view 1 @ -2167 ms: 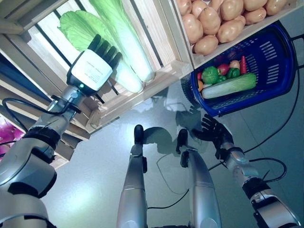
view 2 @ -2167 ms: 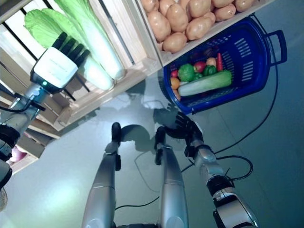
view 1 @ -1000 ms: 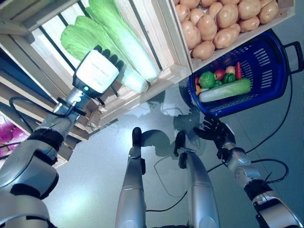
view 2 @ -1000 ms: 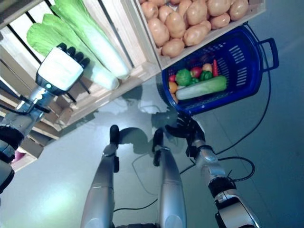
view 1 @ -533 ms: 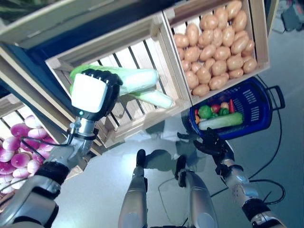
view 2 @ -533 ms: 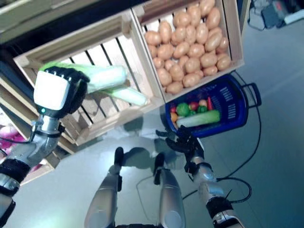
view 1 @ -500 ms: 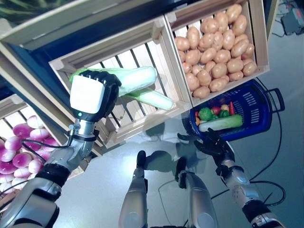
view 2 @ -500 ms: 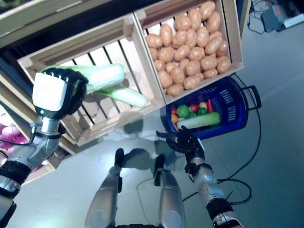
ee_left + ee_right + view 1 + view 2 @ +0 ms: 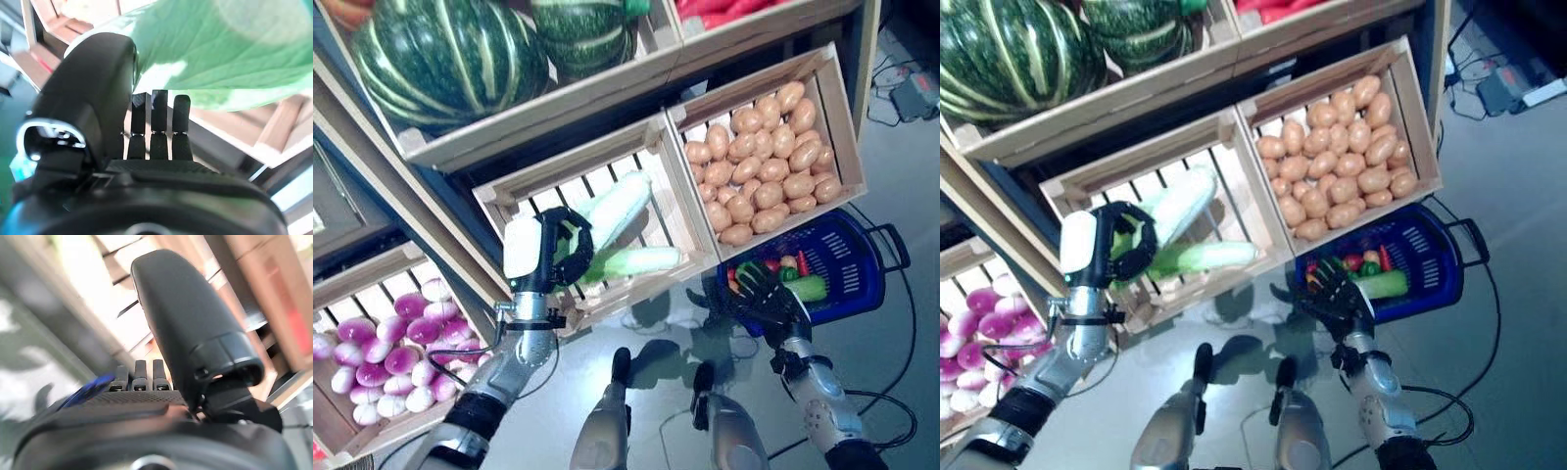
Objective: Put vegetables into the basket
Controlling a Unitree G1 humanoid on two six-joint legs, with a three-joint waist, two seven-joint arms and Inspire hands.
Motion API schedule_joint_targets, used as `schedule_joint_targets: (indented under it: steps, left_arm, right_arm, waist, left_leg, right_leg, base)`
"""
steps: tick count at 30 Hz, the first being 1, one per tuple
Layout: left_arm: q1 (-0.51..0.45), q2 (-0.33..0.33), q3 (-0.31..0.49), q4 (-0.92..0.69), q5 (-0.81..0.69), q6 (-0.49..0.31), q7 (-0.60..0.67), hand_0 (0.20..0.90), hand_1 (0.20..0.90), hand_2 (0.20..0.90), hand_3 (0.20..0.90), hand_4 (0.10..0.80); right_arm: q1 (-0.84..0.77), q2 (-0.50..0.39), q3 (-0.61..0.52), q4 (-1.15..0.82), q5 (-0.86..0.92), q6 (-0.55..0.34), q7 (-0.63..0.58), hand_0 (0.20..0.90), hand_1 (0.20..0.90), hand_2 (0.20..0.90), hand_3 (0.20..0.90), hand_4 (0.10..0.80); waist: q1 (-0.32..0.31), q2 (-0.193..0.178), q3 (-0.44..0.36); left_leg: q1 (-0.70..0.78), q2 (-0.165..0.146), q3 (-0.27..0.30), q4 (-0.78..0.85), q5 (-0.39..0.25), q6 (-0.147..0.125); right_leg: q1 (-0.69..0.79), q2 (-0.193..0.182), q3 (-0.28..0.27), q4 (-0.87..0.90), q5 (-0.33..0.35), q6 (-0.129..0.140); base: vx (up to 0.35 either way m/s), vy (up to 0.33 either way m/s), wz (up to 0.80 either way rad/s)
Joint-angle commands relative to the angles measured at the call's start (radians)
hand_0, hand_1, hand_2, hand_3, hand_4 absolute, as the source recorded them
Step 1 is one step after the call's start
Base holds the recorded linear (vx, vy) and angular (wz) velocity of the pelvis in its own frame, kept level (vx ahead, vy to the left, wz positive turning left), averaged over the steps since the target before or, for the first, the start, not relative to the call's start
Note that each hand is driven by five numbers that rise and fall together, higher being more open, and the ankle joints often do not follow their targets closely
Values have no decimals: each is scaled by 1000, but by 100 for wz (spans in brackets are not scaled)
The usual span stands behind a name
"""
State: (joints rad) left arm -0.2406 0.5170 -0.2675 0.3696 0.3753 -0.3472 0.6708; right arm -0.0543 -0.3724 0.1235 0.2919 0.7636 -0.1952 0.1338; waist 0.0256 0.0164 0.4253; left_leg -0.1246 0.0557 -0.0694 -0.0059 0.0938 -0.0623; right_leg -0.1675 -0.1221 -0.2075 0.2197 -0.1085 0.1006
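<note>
Wooden crates lined the shelving before the robot: pumpkins (image 9: pixel 440 54) on top, a potato crate (image 9: pixel 766 157) to the right, purple onions (image 9: pixel 372 343) lower left, and a slatted middle crate (image 9: pixel 597 220) with 2 long cabbages. Compared with 0.5 s earlier the whole view had tilted up, so most of the apparent shift was the camera's, not the produce's.

What had really changed was at the left robot hand (image 9: pixel 543 255). Its fingers were curled round the leafy end of the farther cabbage, whose pale stalk end was still inside the crate, while the second cabbage (image 9: pixel 617 208) lay nearer the crate's front. The left wrist view showed green leaf pressed against the fingers (image 9: pixel 155 128), so the grasp looked firm enough to carry.

The right robot hand (image 9: pixel 759 294) hung with fingers spread and empty, in front of the blue basket (image 9: pixel 862 269) on the floor, which already held a cucumber-like vegetable (image 9: pixel 808 287), peppers and tomatoes. The cabbage was still in the crate; carrying it across to the basket was the remaining step.
</note>
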Motion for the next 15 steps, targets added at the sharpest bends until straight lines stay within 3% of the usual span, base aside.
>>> schedule_joint_targets:
  steps: [1, 7, 15]
  left_arm:
    - [-23, 9, 50, -50, -109, -95, -59, 300, 300, 300, 300, 400]
    - [-31, -17, 16, 3, -186, -94, -156, 300, 300, 300, 300, 400]
    - [-74, -45, -46, 49, -220, -45, -233, 300, 300, 300, 300, 400]
  right_arm:
    - [4, -13, -8, -162, 86, -53, 165, 900, 900, 900, 900, 800]
    - [-24, -50, 31, -293, 134, -17, 279, 900, 900, 900, 900, 800]
    - [-118, -36, 98, -387, 199, 141, 323, 900, 900, 900, 900, 800]
  waist:
    - [-3, -50, -143]
    - [-4, -51, -169]
    - [18, -55, -233]
  left_leg:
    - [5, -52, 22, 14, -76, 19]
    - [42, -51, 23, 0, -86, 28]
    - [98, -49, 11, -34, -92, 28]
  right_leg:
    - [97, -10, -27, -138, 68, -16]
    - [122, -14, -21, -147, 69, -10]
    - [182, -17, -25, -183, 74, -4]
  base:
    - [41, 4, -2]
    - [56, 13, -1]
    - [81, -6, -2]
